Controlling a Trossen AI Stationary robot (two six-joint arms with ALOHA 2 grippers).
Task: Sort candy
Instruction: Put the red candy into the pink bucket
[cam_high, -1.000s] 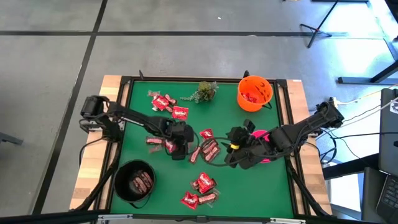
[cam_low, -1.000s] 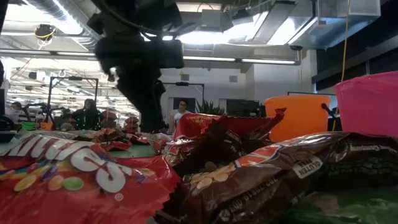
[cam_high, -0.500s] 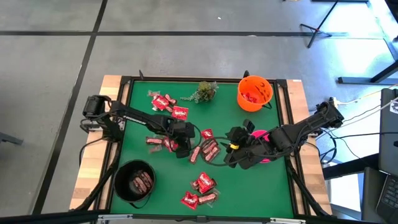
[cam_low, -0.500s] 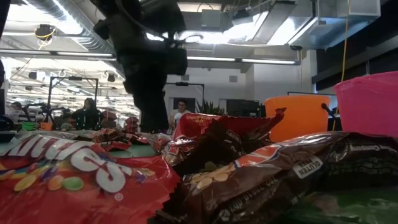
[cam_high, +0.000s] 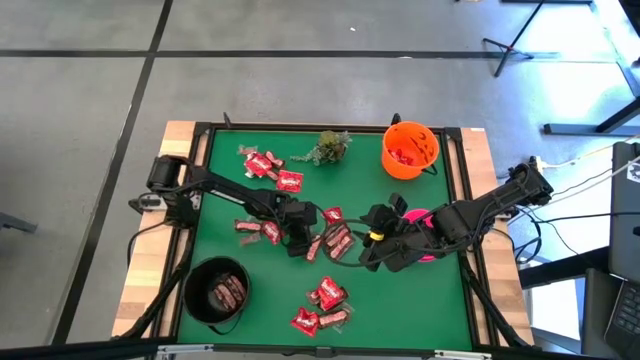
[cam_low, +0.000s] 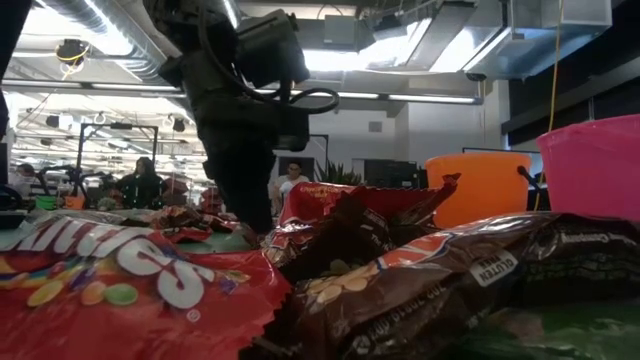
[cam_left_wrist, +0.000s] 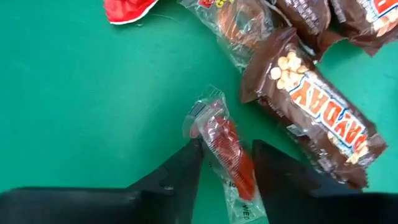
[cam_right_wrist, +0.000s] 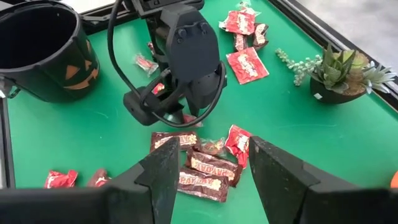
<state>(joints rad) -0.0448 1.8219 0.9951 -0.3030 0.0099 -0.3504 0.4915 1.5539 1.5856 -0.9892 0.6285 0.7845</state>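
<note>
From above, I had the job roughly part done — the black bucket (cam_high: 217, 291) at the near left corner of the desk (cam_high: 400, 290) already held several brown bars, and the orange bucket (cam_high: 409, 149) at the far right held some red packets. A pink bowl (cam_high: 422, 248) sat under my right arm, its contents hidden. Plenty of candy lay loose: red packets (cam_high: 272, 170) at the far left, brown bars (cam_high: 334, 242) in the middle, and a mixed cluster (cam_high: 321, 306) near the front edge. The left pincer (cam_high: 298, 232) was down at the edge of the middle pile; the right pincer (cam_high: 383, 243) hovered just beside that pile on its other side.

At desk height, wrappers filled the foreground, a big red packet (cam_low: 120, 280) nearest, with the left arm (cam_low: 235, 110) reaching down behind them. People stood far off in the room.

Through the left wrist, the left pincer's fingers (cam_left_wrist: 177, 174) stood narrowly apart on either side of a clear-wrapped red sweet (cam_left_wrist: 227, 155) lying flat on the green — I judged it not yet gripped. A brown peanut bar (cam_left_wrist: 314, 115) lay just beside it.

Through the right wrist, that pincer stood wide and held nothing, looking over the middle bars (cam_right_wrist: 202, 168). Most of the sorting was left, I reckoned.
</note>
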